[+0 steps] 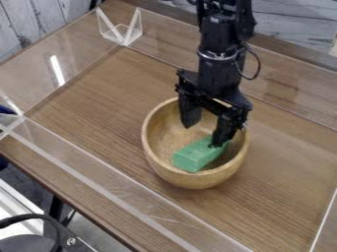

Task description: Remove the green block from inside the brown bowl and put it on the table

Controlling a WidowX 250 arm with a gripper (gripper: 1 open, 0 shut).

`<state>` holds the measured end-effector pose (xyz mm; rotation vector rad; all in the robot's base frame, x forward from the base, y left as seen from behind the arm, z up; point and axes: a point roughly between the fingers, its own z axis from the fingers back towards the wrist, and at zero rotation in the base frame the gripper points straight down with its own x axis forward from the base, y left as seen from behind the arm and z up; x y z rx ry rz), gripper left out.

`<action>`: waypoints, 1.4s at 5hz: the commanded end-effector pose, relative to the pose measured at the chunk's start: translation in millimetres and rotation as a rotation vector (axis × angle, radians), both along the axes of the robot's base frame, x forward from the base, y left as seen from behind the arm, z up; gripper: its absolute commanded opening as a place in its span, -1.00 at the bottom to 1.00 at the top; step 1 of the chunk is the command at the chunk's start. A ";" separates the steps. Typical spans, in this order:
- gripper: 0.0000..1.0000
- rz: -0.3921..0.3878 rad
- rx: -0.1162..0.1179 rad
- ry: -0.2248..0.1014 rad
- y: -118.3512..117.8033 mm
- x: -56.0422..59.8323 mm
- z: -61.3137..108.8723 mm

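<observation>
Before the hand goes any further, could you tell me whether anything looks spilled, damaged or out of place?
Nothing stands out: the wooden bowl sits upright, the green block lies inside it, and I see no spill or damage, though the hand hides part of the bowl.

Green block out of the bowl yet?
No, the green block lies inside the brown bowl, its far end near the gripper.

The round light-brown bowl (pixel 160 148) is seen to be made of smooth wood. The small green block (pixel 198 156) is seen as smooth and matt. On the wide brown wood-grain table (pixel 93 113), clear shiny plastic walls (pixel 112 183) can be seen.
</observation>
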<state>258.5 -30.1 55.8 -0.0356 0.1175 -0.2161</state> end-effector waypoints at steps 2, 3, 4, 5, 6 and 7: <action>1.00 -0.025 -0.004 -0.026 -3.2 2.9 -2.8; 1.00 -0.027 -0.003 -0.037 -3.3 4.1 0.4; 1.00 -0.029 -0.003 -0.046 -3.6 5.1 2.7; 1.00 -0.031 -0.003 -0.054 -3.9 6.1 5.0; 1.00 -0.033 -0.003 -0.062 -4.2 7.0 7.3; 1.00 -0.035 -0.003 -0.071 -4.5 8.0 9.5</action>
